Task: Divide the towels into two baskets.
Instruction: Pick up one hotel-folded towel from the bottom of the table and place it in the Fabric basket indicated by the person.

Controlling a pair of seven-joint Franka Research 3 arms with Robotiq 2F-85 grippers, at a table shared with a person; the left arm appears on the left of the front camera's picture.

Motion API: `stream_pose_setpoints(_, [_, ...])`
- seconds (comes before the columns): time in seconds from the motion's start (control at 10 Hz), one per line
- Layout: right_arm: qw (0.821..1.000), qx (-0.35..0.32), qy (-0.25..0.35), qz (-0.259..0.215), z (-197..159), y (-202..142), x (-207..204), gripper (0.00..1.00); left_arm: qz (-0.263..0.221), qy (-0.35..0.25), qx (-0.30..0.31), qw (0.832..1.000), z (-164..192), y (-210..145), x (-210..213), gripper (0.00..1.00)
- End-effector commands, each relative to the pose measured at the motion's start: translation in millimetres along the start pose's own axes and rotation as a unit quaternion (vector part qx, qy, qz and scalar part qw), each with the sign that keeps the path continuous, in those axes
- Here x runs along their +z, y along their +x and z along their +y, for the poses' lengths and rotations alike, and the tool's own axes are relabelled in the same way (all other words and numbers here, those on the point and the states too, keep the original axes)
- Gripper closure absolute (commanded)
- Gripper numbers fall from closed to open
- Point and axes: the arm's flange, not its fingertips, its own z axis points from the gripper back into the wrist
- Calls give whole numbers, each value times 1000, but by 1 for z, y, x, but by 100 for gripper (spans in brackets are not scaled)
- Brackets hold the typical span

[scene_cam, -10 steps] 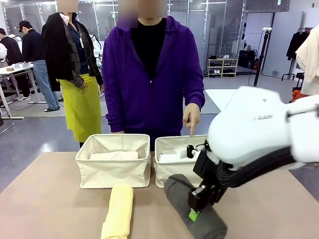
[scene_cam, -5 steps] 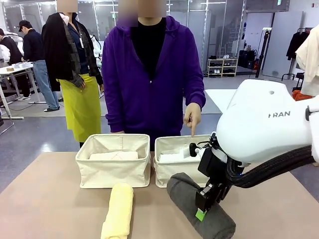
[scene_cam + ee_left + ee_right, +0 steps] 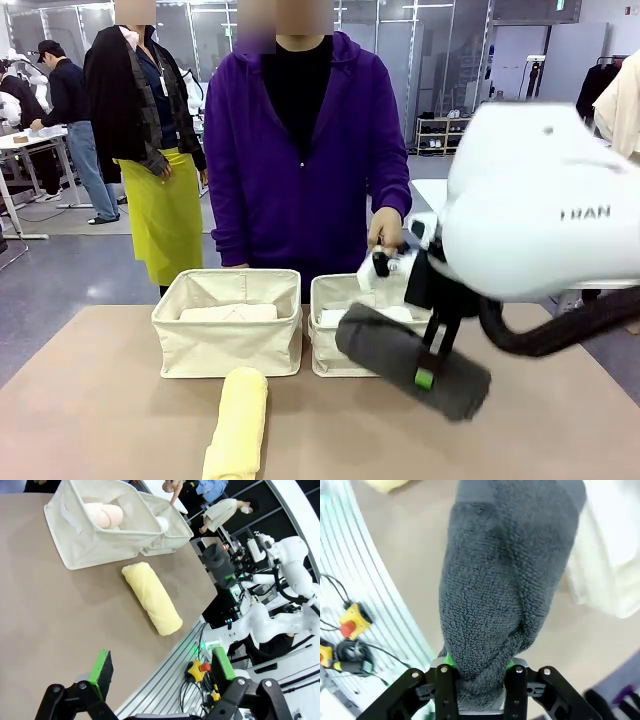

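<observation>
Your right hand (image 3: pixel 479 670), clenched on the dark grey terry towel roll (image 3: pixel 380 345), half hides the cream canvas basket (image 3: pixel 322 350) behind it; your left hand (image 3: pixel 161 666) hangs released over the tabletop (image 3: pixel 60 610).

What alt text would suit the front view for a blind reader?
The right claw grips a dark grey towel roll in the air before the right basket. A yellow towel lies on the table by the left basket; a person in purple stands behind.

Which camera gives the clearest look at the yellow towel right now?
The left wrist view: the yellow towel lies whole on the table. The front view cuts off its near end; the right wrist view catches a blurred corner.
</observation>
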Motion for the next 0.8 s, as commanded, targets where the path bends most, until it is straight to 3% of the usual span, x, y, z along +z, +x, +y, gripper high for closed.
stream_pose_setpoints(0.0, [996, 80, -39, 2, -44, 33, 20, 67, 1, 1, -3, 1000, -1, 0, 3, 0])
stream_pose_setpoints(0.3, [983, 161, -90, 7, -107, 72, 16, 67, 1, 1, -3, 1000, -1, 0, 3, 0])
stream_pose_setpoints(0.5, [976, 168, -138, 32, -146, 97, -6, 67, 1, 1, -3, 1000, -1, 0, 3, 0])
stream_pose_setpoints(0.7, [970, 189, -144, 50, -176, 114, -20, 67, 1, 1, -3, 1000, -1, 0, 3, 0])
